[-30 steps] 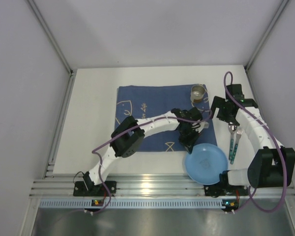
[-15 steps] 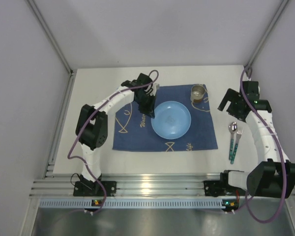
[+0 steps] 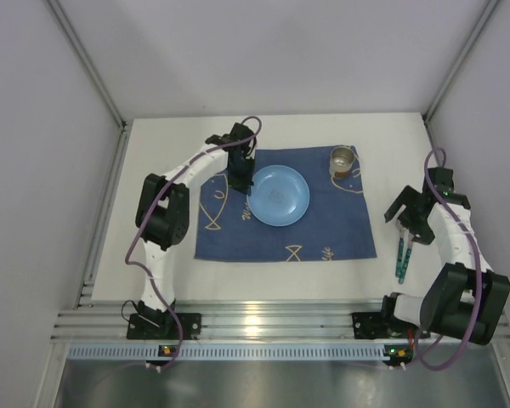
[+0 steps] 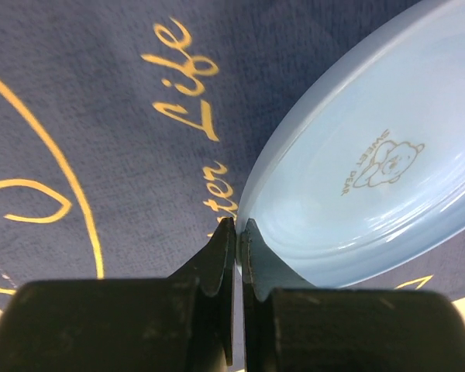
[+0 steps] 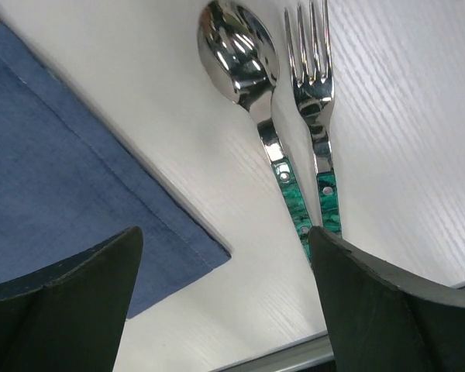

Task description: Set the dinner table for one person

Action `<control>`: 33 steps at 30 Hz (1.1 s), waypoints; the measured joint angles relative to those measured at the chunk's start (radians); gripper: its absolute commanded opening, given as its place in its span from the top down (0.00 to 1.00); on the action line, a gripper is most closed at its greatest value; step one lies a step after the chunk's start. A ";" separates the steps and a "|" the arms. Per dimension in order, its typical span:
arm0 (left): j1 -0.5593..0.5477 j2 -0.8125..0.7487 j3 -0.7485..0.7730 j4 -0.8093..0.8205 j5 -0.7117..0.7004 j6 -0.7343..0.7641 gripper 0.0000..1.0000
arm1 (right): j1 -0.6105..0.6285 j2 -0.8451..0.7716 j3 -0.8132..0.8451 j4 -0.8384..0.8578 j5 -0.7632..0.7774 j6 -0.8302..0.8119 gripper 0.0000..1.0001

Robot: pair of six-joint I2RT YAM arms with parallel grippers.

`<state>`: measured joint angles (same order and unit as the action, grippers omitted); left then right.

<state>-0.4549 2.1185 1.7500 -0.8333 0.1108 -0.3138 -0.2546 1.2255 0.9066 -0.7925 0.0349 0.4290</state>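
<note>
So the round light blue plate [image 3: 278,195] has slid up and left on the dark blue fish-patterned cloth mat [image 3: 229,242] compared with half a second back, and the right arm has swung toward the near edge.

Top view: the matte white worktop [image 3: 161,170] fills the floor of the white-walled booth, with the arm bases along its near edge and everything else sitting on it. The mat lies in the middle, with the plate on it and a small metal cup [image 3: 342,159] on its far right corner. The left pincer [image 3: 246,182] is at the plate's left rim. The right pincer [image 3: 405,228] hangs over the spoon and fork just right of the mat.

Left wrist view: the left pincer [image 4: 238,225] is squeezed narrow, nipping the plate's rim.

Right wrist view: the right pincer [image 5: 225,232] stands wide and holds nothing. A shiny metal spoon with a green handle [image 5: 240,54] and a matching fork [image 5: 310,62] lie side by side on the worktop, just beside the mat's corner.
</note>
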 measured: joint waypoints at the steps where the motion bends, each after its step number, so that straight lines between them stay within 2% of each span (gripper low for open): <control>1: 0.006 0.000 0.006 0.005 -0.003 -0.003 1.00 | -0.006 0.015 -0.018 0.002 -0.011 0.000 0.12; 2: 0.013 0.000 0.012 0.010 -0.008 -0.006 1.00 | -0.009 0.028 -0.032 0.006 -0.019 0.000 0.13; 3: 0.021 0.000 0.017 0.019 -0.015 -0.008 0.95 | -0.010 0.042 -0.046 0.013 -0.032 0.000 0.14; 6: 0.048 0.002 0.039 0.025 -0.030 -0.022 0.66 | -0.010 0.082 -0.080 0.040 -0.048 0.002 0.16; 7: 0.060 0.003 0.049 0.025 -0.030 -0.027 0.46 | -0.010 0.097 -0.091 0.050 -0.050 0.002 0.16; 9: 0.075 0.004 0.062 0.032 -0.030 -0.042 0.31 | -0.010 0.119 -0.109 0.067 -0.048 0.008 0.17; 13: 0.096 0.005 0.060 0.040 -0.029 -0.054 0.27 | -0.012 0.153 -0.128 0.086 -0.026 0.013 0.19; 20: 0.102 0.004 -0.019 0.070 -0.022 -0.056 0.28 | -0.043 0.238 -0.125 0.126 0.016 0.013 0.27; 23: 0.108 0.001 -0.050 0.071 -0.023 -0.056 0.29 | -0.045 0.247 -0.119 0.125 0.027 0.011 0.36; 24: 0.110 -0.001 -0.056 0.070 -0.023 -0.056 0.29 | -0.045 0.251 -0.116 0.122 0.032 0.010 0.44; 26: 0.113 -0.005 -0.060 0.070 -0.023 -0.055 0.29 | -0.048 0.263 -0.107 0.112 0.046 -0.001 0.55; 27: 0.114 -0.009 -0.060 0.071 -0.025 -0.055 0.29 | -0.051 0.268 -0.104 0.111 0.048 -0.002 0.65; 29: 0.114 -0.016 -0.060 0.071 -0.027 -0.055 0.29 | -0.054 0.275 -0.096 0.112 0.051 -0.011 0.75; 33: 0.114 -0.032 -0.060 0.071 -0.033 -0.055 0.30 | -0.055 0.289 -0.082 0.113 0.049 -0.030 1.00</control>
<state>-0.3408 2.0861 1.6901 -0.7620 0.0776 -0.3687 -0.3099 1.5146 0.8249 -0.6796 0.0837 0.3988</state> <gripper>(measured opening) 0.707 0.118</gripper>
